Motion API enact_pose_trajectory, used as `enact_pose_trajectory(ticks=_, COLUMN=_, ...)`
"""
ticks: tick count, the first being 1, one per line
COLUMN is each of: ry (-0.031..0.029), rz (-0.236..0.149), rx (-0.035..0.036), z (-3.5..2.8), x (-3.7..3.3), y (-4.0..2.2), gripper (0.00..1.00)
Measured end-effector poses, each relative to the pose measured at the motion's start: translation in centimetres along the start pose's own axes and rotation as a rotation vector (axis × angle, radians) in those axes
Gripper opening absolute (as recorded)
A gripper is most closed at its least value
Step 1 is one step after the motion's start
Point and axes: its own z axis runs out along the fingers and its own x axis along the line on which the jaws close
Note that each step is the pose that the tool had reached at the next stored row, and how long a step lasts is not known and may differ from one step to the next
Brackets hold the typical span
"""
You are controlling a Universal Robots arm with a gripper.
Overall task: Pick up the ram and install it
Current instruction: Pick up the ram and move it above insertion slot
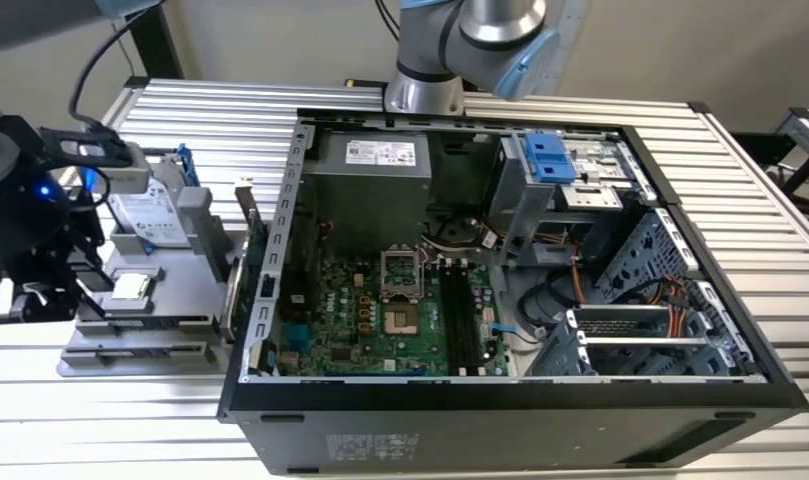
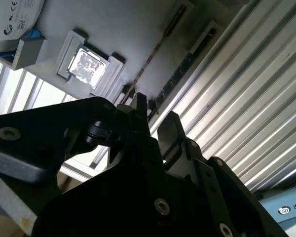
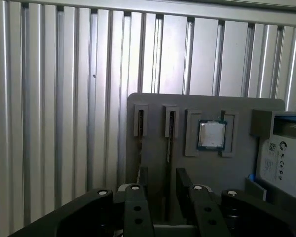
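Nearest to us, in both wrist views, the gripper (image 3: 164, 180) hangs with its two fingers (image 3: 185, 182) apart and nothing clamped between them, poised over the gray holder (image 3: 153, 106) that sits at the exterior view's left. The ram (image 3: 169, 145) stands on edge in one of the holder's narrow slots, roughly in line with the gap between the fingers and not yet touched. We judge the main risk to be a finger landing on the slot wall or on the thin stick (image 3: 140, 123) in the neighbouring slot, since the two lie just beside each other. An off-centre pinch could also tilt so thin a piece and let it slip. We count two slots, each seemingly holding one stick, then one square processor chip (image 3: 211, 134) and one hard drive (image 3: 286, 163) beyond. Farther off, one open computer case (image 1: 511, 395) holds one motherboard (image 1: 364, 310); its memory slots we cannot count.
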Motion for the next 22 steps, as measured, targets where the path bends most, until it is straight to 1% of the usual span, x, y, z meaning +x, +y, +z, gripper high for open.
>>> enact_pose_trajectory(ticks=3, ry=0.0001, rz=0.0, rx=-0.0001, z=0.53, x=0.24, y=0.02, gripper=1.0)
enact_pose_trajectory(ticks=7, ry=-0.0001, rz=0.0, rx=-0.0019, z=1.23, x=0.5, y=0.03, gripper=1.0)
enact_pose_trajectory(ticks=13, ry=-0.0004, rz=0.001, rx=-0.0093, z=2.1, x=0.75, y=0.06, gripper=1.0)
enact_pose_trajectory(ticks=17, ry=-0.0004, rz=0.001, rx=-0.0097, z=2.82, x=0.9, y=0.06, gripper=1.0)
enact_pose_trajectory(ticks=22, ry=-0.0004, rz=0.001, rx=-0.0098, z=3.69, x=1.61, y=0.09, gripper=1.0)
